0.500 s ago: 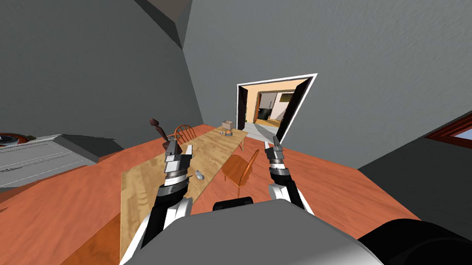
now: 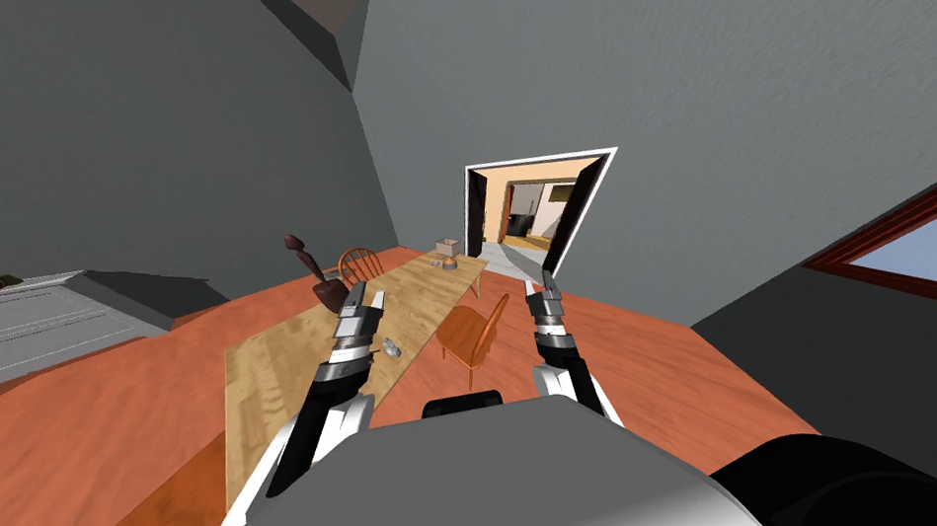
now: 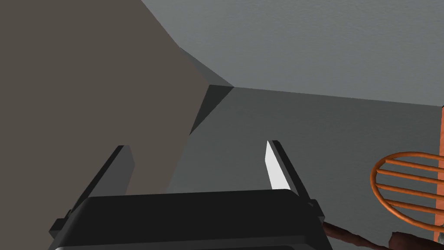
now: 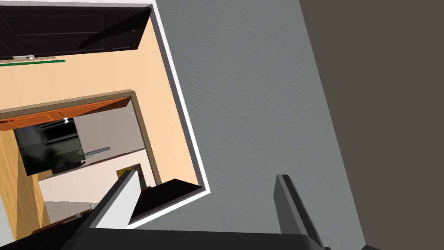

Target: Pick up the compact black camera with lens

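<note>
A long wooden table (image 2: pixel 283 385) runs away from me toward a doorway. On it, just right of my left wrist, lies a small grey and dark object (image 2: pixel 391 348); whether it is the camera I cannot tell. At the far end sit a small box (image 2: pixel 448 245) and a tiny grey item (image 2: pixel 449 264). My left gripper (image 2: pixel 367 295) hangs above the table with its fingers open and nothing between them; the left wrist view shows this gripper (image 3: pixel 197 149) facing grey walls. My right gripper (image 2: pixel 541 283) is raised beside the table, open and empty, and in its own view (image 4: pixel 207 178) it points at the doorway.
An orange chair (image 2: pixel 471 334) stands at the table's right side, another (image 2: pixel 361 263) at its left, with its back (image 3: pixel 407 182) near my left hand. A dark brown carved figure (image 2: pixel 308 263) rises by that chair. A white dresser (image 2: pixel 29 315) stands far left. The doorway (image 2: pixel 528 213) opens ahead.
The whole head view has shifted left, so I have turned a little to the right. The dresser slid further out at the left and more window shows. Both grippers stay open.
</note>
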Available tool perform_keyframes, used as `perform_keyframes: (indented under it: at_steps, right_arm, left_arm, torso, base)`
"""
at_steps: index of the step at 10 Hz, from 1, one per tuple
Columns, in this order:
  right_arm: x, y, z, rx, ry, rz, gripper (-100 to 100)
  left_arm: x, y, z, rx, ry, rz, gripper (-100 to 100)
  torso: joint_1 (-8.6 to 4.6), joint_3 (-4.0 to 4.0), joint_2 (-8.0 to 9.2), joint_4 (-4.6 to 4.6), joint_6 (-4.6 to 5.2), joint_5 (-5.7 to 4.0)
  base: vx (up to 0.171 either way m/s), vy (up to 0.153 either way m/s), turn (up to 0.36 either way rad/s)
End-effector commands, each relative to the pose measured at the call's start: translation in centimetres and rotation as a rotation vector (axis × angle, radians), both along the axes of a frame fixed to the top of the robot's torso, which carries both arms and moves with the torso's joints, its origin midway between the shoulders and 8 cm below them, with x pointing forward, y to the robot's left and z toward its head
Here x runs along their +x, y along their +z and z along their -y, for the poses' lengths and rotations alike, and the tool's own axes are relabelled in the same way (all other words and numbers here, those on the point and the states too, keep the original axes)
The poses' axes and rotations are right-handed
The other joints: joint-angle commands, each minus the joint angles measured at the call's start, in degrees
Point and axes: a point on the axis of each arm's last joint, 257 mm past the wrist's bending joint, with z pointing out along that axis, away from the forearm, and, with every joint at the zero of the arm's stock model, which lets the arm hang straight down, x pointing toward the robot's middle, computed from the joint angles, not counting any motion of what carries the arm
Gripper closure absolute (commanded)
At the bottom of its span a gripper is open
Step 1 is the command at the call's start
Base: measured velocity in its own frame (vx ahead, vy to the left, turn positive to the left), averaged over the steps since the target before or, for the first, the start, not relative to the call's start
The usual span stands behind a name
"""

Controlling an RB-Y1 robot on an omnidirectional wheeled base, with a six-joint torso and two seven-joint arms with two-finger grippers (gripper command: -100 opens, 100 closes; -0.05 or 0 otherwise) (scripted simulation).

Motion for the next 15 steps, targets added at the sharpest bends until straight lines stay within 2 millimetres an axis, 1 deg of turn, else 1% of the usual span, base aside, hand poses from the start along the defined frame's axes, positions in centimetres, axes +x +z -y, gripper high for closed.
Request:
perform_keyframes:
  at_steps: [1,2,3,4,5,6,7,8,9,10,11,12,13,14,15]
  right_arm:
    - [0.0,0.0,0.0,0.000,0.000,0.000,0]
    - [0.0,0.0,0.0,0.000,0.000,0.000,0]
    - [0.0,0.0,0.0,0.000,0.000,0.000,0]
    - [0.0,0.0,0.0,0.000,0.000,0.000,0]
    - [0.0,0.0,0.0,0.000,0.000,0.000,0]
    - [0.0,0.0,0.0,0.000,0.000,0.000,0]
    - [0.0,0.0,0.0,0.000,0.000,0.000,0]
    - [0.0,0.0,0.0,0.000,0.000,0.000,0]
    - [0.0,0.0,0.0,0.000,0.000,0.000,0]
    - [0.0,0.0,0.0,0.000,0.000,0.000,0]
    - [0.0,0.0,0.0,0.000,0.000,0.000,0]
    - [0.0,0.0,0.0,0.000,0.000,0.000,0]
    - [0.0,0.0,0.0,0.000,0.000,0.000,0]
    - [0.0,0.0,0.0,0.000,0.000,0.000,0]
    - [0.0,0.0,0.0,0.000,0.000,0.000,0]
  left_arm:
    - [0.8,-1.6,-0.4,0.010,0.001,-0.062,-100]
    - [1.1,-1.9,-0.5,0.008,0.004,-0.078,-100]
    - [1.6,-2.9,-1.0,0.012,0.007,-0.115,-100]
    - [1.8,-3.2,-1.1,0.011,0.009,-0.127,-100]
    - [2.3,-4.2,-1.6,0.014,0.013,-0.165,-100]
    - [2.5,-4.6,-1.7,0.012,0.016,-0.180,-100]
    - [3.0,-5.6,-2.3,0.014,0.021,-0.219,-100]
    - [3.2,-6.1,-2.4,0.013,0.024,-0.237,-100]
    - [3.6,-7.0,-3.1,0.014,0.029,-0.269,-100]
    - [3.8,-7.6,-3.2,0.011,0.033,-0.295,-100]
    - [4.3,-8.6,-3.9,0.012,0.039,-0.331,-100]
    - [4.4,-9.3,-4.1,0.009,0.044,-0.358,-100]
    - [4.8,-10.3,-4.8,0.009,0.050,-0.395,-100]
    - [4.9,-11.0,-4.9,0.007,0.054,-0.422,-100]
    - [5.3,-12.1,-5.7,0.006,0.061,-0.460,-100]
  torso:
    - [0.00,0.00,0.00,0.00,0.00,0.00]
    - [0.00,0.02,0.04,0.01,-0.01,0.00]
    - [0.02,0.00,-0.02,0.00,-0.01,0.00]
    - [0.01,-0.02,-0.04,-0.01,0.00,0.00]
    - [0.03,-0.04,-0.07,-0.01,-0.02,0.00]
    - [0.04,-0.03,-0.05,-0.01,0.00,0.01]
    - [0.04,-0.03,-0.05,-0.01,-0.02,0.01]
    - [0.01,-0.03,-0.06,-0.01,0.00,0.00]
    - [0.02,-0.03,-0.06,-0.01,-0.02,0.00]
    - [-0.02,-0.01,-0.01,0.00,-0.01,0.00]
    - [0.01,-0.01,-0.02,0.00,-0.02,0.00]
    - [0.00,-0.01,-0.02,0.00,0.00,0.00]
    - [0.01,-0.01,-0.02,0.00,-0.03,0.00]
    - [-0.02,0.00,-0.01,0.00,-0.01,-0.01]
    - [0.01,-0.02,-0.05,0.00,-0.03,0.00]
  base:
    - [-0.062,-0.033,-0.101]
    - [-0.039,-0.022,-0.059]
    - [-0.036,-0.027,-0.094]
    - [-0.025,-0.024,-0.036]
    - [-0.037,-0.023,-0.098]
    - [-0.034,-0.023,-0.055]
    - [-0.030,-0.032,-0.110]
    - [-0.034,-0.027,-0.040]
    - [-0.050,-0.041,-0.080]
    - [-0.040,-0.029,-0.062]
    - [-0.044,-0.033,-0.121]
    - [-0.040,-0.032,-0.058]
    - [-0.045,-0.042,-0.110]
    - [-0.034,-0.031,-0.051]
    - [-0.041,-0.035,-0.112]
